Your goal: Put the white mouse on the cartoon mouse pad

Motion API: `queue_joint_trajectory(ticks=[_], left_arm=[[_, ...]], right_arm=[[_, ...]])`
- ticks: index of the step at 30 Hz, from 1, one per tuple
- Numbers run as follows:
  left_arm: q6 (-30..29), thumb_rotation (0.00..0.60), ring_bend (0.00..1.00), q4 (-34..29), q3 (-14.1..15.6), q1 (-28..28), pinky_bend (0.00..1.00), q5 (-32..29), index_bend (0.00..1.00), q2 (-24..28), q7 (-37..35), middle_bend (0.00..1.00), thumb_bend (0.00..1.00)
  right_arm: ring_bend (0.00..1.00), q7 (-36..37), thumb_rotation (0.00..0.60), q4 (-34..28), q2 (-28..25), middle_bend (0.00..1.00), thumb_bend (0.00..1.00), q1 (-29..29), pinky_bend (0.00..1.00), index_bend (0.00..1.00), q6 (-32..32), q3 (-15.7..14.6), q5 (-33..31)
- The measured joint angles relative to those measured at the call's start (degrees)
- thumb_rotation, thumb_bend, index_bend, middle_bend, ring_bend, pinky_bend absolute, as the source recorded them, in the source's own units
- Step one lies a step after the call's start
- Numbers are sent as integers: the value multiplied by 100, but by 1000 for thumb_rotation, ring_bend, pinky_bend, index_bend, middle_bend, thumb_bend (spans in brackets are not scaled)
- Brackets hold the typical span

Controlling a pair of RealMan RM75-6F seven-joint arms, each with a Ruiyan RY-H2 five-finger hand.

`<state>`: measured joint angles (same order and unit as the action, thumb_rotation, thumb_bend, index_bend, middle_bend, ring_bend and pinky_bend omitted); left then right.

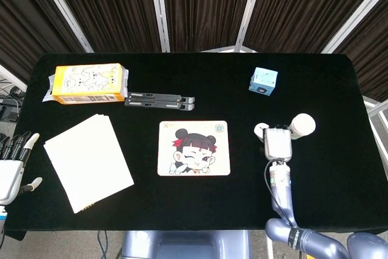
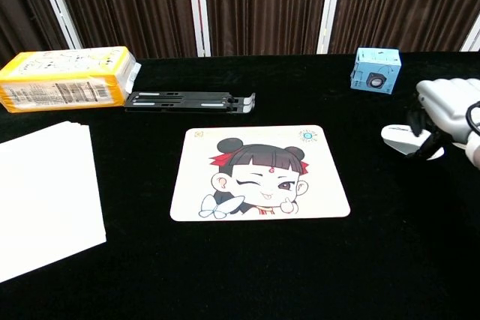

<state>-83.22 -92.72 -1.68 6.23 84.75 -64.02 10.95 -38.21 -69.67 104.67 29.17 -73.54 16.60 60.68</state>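
Observation:
The white mouse (image 2: 400,138) lies on the black table right of the cartoon mouse pad (image 2: 260,173), and a gap of bare cloth separates them. My right hand (image 2: 442,110) hangs over the mouse's right end with its dark fingers (image 2: 420,127) curled down onto it. Whether they grip it or only touch it does not show. From the head view the mouse (image 1: 260,129) peeks out left of the right hand (image 1: 285,133), and the pad (image 1: 194,148) is at centre. My left hand (image 1: 12,161) stays off the table's left edge, fingers spread and holding nothing.
A stack of white paper (image 1: 88,162) lies left of the pad. Behind the pad are a black folding stand (image 1: 160,100) and a yellow box (image 1: 90,84). A small blue cube (image 1: 264,81) stands behind the mouse.

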Motion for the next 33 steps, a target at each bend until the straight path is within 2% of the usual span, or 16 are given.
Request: queue_joint_trajectory(ticks=[3, 9, 15, 23, 25, 27, 29, 33], left_arm=[[-5, 600, 0, 1, -2, -3, 0, -5, 14, 0, -5, 0, 160], [8, 600, 0, -5, -2, 0, 0, -14, 13, 4, -5, 0, 160], [24, 600, 0, -12, 2, 4, 0, -18, 12, 13, -20, 0, 160], [53, 600, 0, -21, 8, 13, 0, -20, 14, 31, -45, 0, 159], [60, 600, 0, -22, 12, 15, 0, -20, 13, 35, -49, 0, 159], [66, 600, 0, -28, 12, 16, 0, -26, 13, 37, -55, 0, 159], [72, 600, 0, -31, 11, 18, 0, -29, 13, 41, -54, 0, 158], [66, 600, 0, -35, 14, 17, 0, -22, 15, 41, -55, 0, 159]], right_arm=[[190, -259, 600, -517, -114, 326, 27, -6, 125, 515, 0, -27, -63], [168, -977, 600, -1130, -250, 318, 67, 118, 97, 509, 29, 70, -507], [137, -1281, 600, -1046, -207, 285, 73, 315, 83, 486, 73, 264, -969], [113, -1578, 600, -712, -96, 259, 83, 520, 74, 400, 155, 494, -1589], [114, -1648, 600, -657, -82, 258, 82, 566, 90, 375, 167, 538, -1730], [131, -1728, 600, -633, -81, 277, 82, 608, 148, 356, 182, 573, -1891], [189, -1823, 600, -630, -93, 341, 82, 652, 238, 337, 188, 587, -2038], [269, -1837, 600, -599, -115, 419, 82, 728, 315, 321, 172, 578, -2102]])
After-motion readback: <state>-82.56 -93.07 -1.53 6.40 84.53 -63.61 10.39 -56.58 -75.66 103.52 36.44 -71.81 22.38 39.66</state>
